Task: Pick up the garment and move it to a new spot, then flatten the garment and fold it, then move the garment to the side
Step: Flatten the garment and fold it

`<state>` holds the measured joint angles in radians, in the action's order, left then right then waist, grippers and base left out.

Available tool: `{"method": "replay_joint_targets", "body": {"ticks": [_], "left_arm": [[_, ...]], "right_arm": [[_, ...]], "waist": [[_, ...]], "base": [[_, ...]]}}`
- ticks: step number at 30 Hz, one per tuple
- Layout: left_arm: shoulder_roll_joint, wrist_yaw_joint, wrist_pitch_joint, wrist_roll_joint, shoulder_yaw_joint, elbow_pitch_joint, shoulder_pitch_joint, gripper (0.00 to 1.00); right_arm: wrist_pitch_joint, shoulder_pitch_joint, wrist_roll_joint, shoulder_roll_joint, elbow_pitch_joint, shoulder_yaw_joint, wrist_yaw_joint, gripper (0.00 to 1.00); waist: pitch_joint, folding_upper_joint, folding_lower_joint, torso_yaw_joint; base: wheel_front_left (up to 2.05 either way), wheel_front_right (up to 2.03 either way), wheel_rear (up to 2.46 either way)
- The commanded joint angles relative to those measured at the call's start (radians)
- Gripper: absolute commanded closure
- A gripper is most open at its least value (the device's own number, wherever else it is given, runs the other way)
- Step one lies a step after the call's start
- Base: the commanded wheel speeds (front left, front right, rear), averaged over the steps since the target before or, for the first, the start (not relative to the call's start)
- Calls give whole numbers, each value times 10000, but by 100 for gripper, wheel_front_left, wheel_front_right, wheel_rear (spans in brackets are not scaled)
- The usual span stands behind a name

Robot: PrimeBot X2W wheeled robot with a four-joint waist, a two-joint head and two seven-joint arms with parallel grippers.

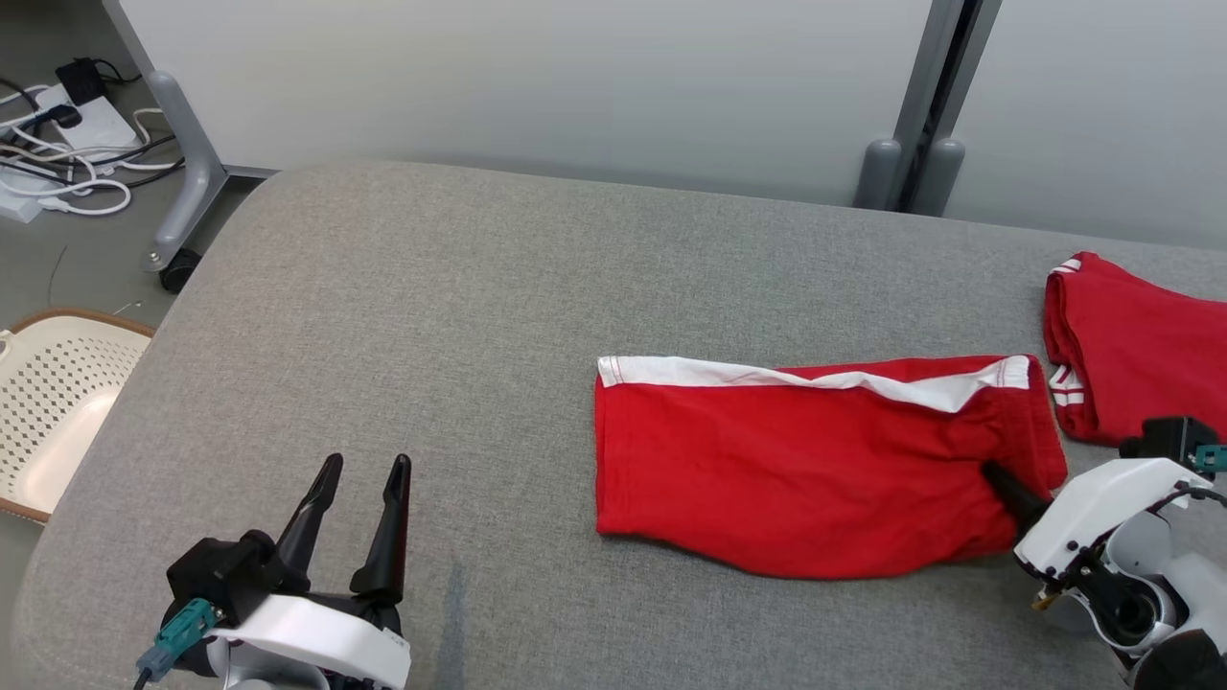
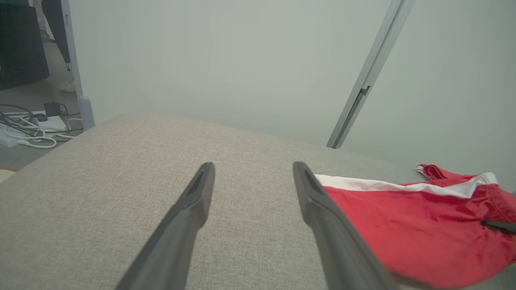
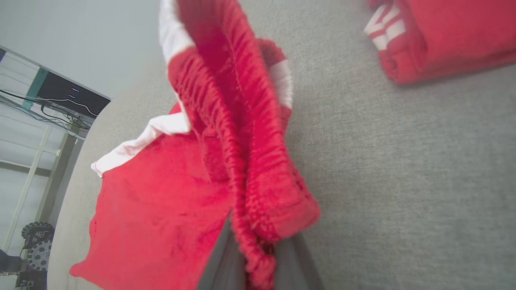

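Shorts in red, with a white band along the far edge, lie folded mostly flat on the grey fabric-covered counter. They sit right of the middle in the head view, with the gathered waistband at their right end. The right gripper is clamped on that waistband end at its near corner. In the right wrist view the ribbed red elastic bunches up between the two dark fingers and hides their tips. The rest of the shorts spreads flat on the counter beyond, with the waistband end held a little above it. The left gripper is at the lower left of the head view, well apart from the shorts, over bare counter with its fingers spread wide and nothing between them. In its own wrist view the near end of the shorts lies just to the right of the fingers. A second red garment with white stripes lies folded at the far right edge of the counter, just beside the waistband end and separated from it by a narrow strip of grey. Off the counter's left side a white perforated basket with a brown rim stands on the floor. Farther back, a tangle of white and black cables lies by the wheeled foot of a pale partition.
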<state>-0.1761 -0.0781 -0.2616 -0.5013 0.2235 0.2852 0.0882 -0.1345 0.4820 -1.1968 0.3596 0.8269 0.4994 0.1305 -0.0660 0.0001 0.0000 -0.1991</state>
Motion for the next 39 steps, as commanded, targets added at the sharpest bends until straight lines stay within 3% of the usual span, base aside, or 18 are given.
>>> {"method": "replay_joint_targets", "body": {"ticks": [1, 13, 20, 29, 39], "left_arm": [[-9, -11, -39, 65, -51, 21, -39, 0], [34, -105, -35, -22, 135, 376, -143, 0], [123, -114, -31, -13, 293, 492, -26, 0], [141, -52, -28, 28, 393, 511, -111, 0], [108, 9, 11, -98, 416, 449, -260, 0]], "right_arm": [[-34, -10, -110, 48, -147, 57, 7, 100], [-136, 175, -163, -29, -1662, 627, 9, 100], [-558, 219, -402, -548, -2192, 1102, 9, 100], [-785, 319, -893, -1233, -1735, 1372, 9, 100], [-565, 645, -1763, -1870, -315, 759, 15, 100]], "waist": [[29, -1, 0, 18], [167, -1, 0, -185], [348, -1, 0, -679], [557, -1, 0, -1526], [561, -1, 0, -2517]], "base": [[0, 0, 0], [0, 0, 0], [0, 0, 0], [0, 0, 0], [0, 0, 0]]}}
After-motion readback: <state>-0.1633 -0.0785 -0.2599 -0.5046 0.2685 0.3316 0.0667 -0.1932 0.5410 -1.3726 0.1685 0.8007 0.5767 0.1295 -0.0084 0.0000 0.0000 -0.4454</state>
